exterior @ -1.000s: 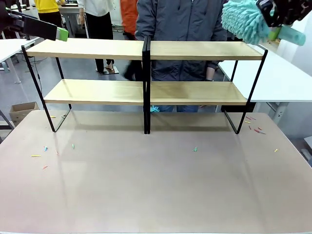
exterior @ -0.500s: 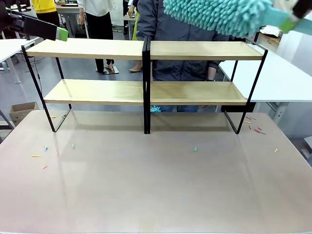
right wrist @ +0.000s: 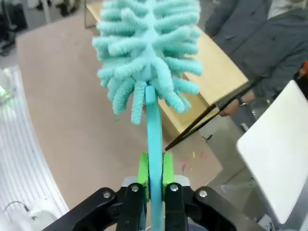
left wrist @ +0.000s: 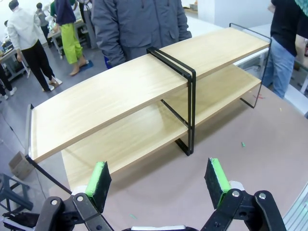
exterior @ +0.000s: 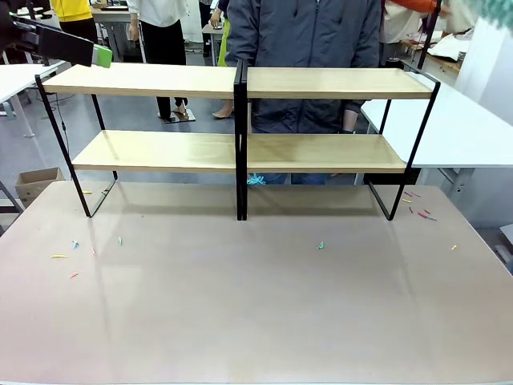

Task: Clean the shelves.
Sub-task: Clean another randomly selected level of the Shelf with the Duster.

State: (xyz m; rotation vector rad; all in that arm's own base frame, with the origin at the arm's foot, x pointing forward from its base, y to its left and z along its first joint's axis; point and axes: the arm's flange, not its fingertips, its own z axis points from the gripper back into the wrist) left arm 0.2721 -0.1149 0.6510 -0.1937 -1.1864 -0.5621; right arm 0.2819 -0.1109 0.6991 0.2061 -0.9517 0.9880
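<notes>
The shelves (exterior: pixel 240 112) stand at the far side of the table, a two-tier rack of light wooden boards on a thin black frame, all boards bare. My left gripper (exterior: pixel 100 54) hovers at the rack's upper left corner. In the left wrist view it (left wrist: pixel 158 178) is open with nothing between its green pads, looking down on the shelves (left wrist: pixel 120 96). My right gripper (right wrist: pixel 155 173) is shut on the handle of a teal fluffy duster (right wrist: pixel 147 53), held high above the table, with the right end of the shelves (right wrist: pixel 216 72) below it.
A person in a grey jacket (exterior: pixel 304 32) stands right behind the rack. A white table (exterior: pixel 457 128) lies to the right. Small coloured scraps (exterior: pixel 321 245) dot the brown table (exterior: pixel 256 321), at both the left (exterior: pixel 72 245) and the right. A cardboard box (exterior: pixel 36 183) sits on the floor.
The duster and my right gripper swept across the top right of the front view and rose out of it. My left gripper has not moved.
</notes>
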